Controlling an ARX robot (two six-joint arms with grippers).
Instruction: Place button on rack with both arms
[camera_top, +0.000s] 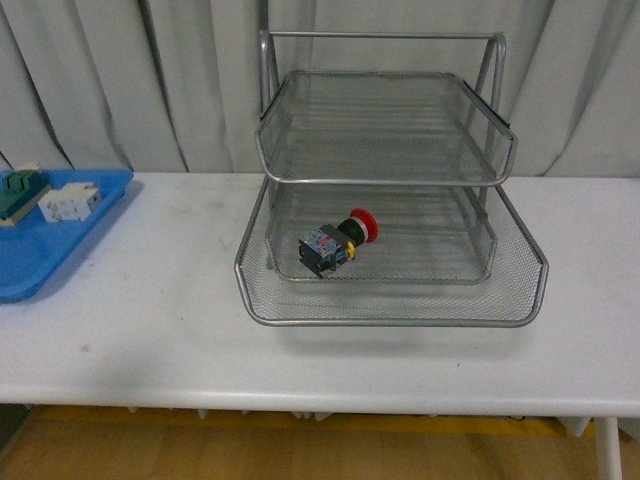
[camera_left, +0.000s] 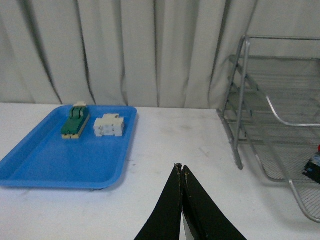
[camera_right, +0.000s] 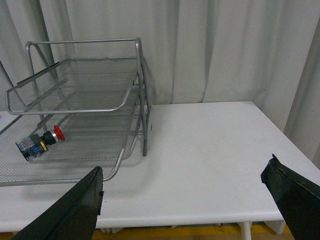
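- Plainly, your left gripper (camera_left: 180, 169) is pinched closed on nothing, its black tips meeting. It hangs over the bare table (camera_top: 150, 330), between the blue tray (camera_top: 40, 262) and the rack (camera_top: 390, 322).
- Your right gripper (camera_right: 185, 167) is spread wide and carries nothing. It hangs over the table at about three o'clock of the rack, looking in at its side.
- Neither arm shows in the front view, so I judge both are drawn clear of the mesh.
- Your button (camera_top: 338, 243) lies on its side under the top tier, at about seven o'clock of the rack's middle. Its red cap points toward two o'clock.
- Nothing touches the button. Whether the mesh under it is the middle or the lowest tier, I cannot tell for sure.
- On its side the blocky body looks to bear flat, which likely keeps the button from rolling.
- With the button on the rack and both grippers empty, the placing looks done.
- At nine o'clock of the rack, well apart, the blue tray holds the green-and-cream switch block (camera_top: 18, 192) and the white block (camera_top: 70, 203). They sit side by side and are no part of your job.
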